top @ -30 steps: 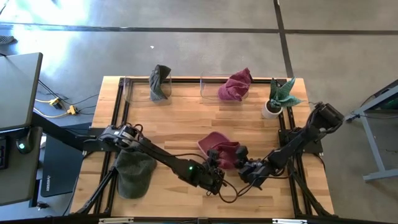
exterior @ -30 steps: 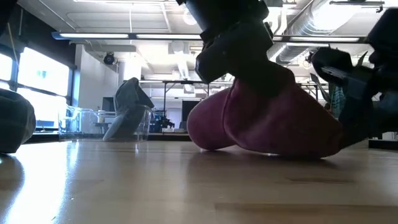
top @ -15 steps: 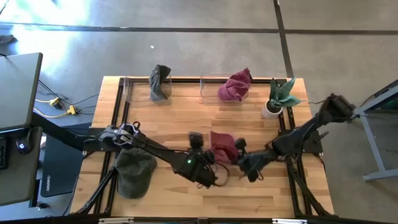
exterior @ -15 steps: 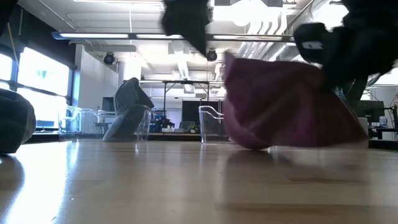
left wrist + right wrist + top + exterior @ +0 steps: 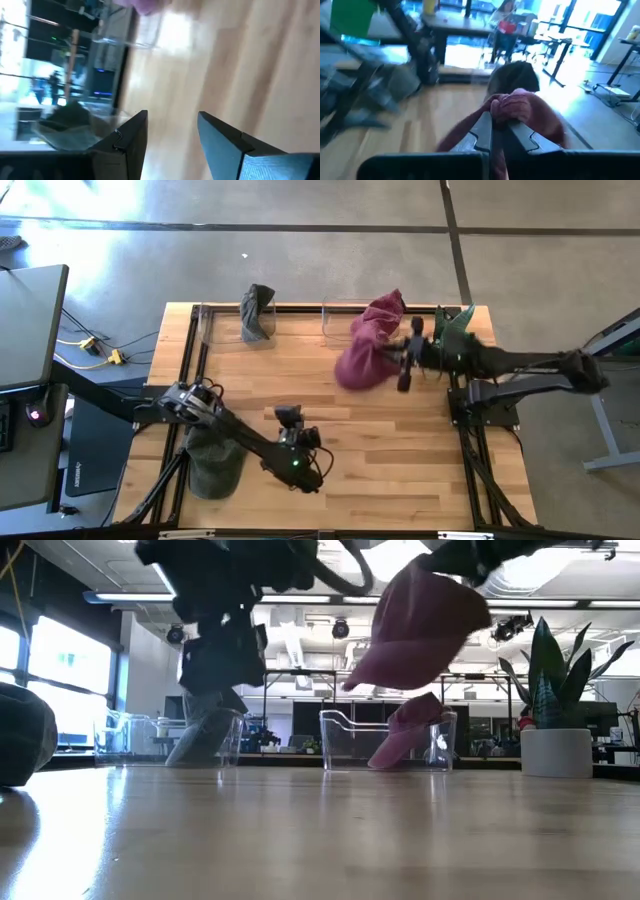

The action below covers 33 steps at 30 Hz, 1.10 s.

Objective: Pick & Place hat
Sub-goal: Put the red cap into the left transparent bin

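Maroon hat (image 5: 358,360) hangs in the air over the far right part of the table (image 5: 300,390), clear of the wood. In the low view it (image 5: 415,620) floats well above the surface, brim end drooping toward the left. It sits just in front of the clear bin (image 5: 345,323) at the far edge.

Right gripper (image 5: 403,360) pinches the hat's right edge; fingers pressed together on a fold of the fabric. Right wrist view confirms: both dark fingers (image 5: 482,131) clamped on bunched maroon cloth (image 5: 520,112). Right arm reaches in level from the table's right side.

A second maroon hat (image 5: 380,315) sits in that clear bin, partly poking over the rim; same one seen through the clear wall in the low view (image 5: 408,730). A second clear bin (image 5: 218,325) stands further left along the far edge, with a grey hat (image 5: 256,312) draped in it.

Potted plant (image 5: 450,335) stands at the far right corner, white pot, green blades, close beside the right arm.

Left gripper (image 5: 288,420) hovers over the near middle of the table, holding nothing. Its fingers (image 5: 132,137) stand apart, bare wood between them.

Dark green hat (image 5: 215,460) lies near the front left corner, partly under the left arm.
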Each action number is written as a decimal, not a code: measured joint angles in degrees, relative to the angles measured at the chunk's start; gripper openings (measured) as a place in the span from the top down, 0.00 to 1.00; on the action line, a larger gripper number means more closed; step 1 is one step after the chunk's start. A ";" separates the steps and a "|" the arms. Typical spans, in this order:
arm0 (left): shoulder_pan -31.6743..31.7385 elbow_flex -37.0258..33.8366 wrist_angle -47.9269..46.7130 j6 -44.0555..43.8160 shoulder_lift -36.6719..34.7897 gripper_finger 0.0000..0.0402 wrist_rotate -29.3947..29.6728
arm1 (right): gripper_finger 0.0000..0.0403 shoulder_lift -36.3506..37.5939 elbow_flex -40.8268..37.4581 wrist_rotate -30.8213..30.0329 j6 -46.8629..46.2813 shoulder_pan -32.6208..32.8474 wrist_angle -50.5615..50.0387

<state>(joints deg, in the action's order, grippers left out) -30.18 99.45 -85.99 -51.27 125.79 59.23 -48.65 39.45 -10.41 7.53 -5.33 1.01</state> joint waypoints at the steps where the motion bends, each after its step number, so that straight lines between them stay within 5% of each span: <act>1: -0.35 -0.70 1.60 -0.42 -0.14 0.58 -0.62 | 0.96 -0.56 1.27 2.30 0.00 -2.67 0.24; 11: 0.29 -3.10 21.52 11.81 -0.08 0.58 -4.05 | 0.96 -18.13 16.48 12.14 -0.32 -23.87 -0.99; 20: 0.29 -3.10 24.74 16.04 -0.08 0.58 -4.69 | 0.96 -33.42 23.69 16.93 -2.17 -30.91 -1.74; 33: 0.29 -3.10 24.59 16.52 -0.08 0.58 -5.17 | 0.95 -33.05 24.25 12.17 -5.05 -33.75 -5.74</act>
<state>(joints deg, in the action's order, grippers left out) -29.89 96.36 -61.40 -34.74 125.71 54.05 -81.70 63.70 1.77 2.48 -39.09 -4.73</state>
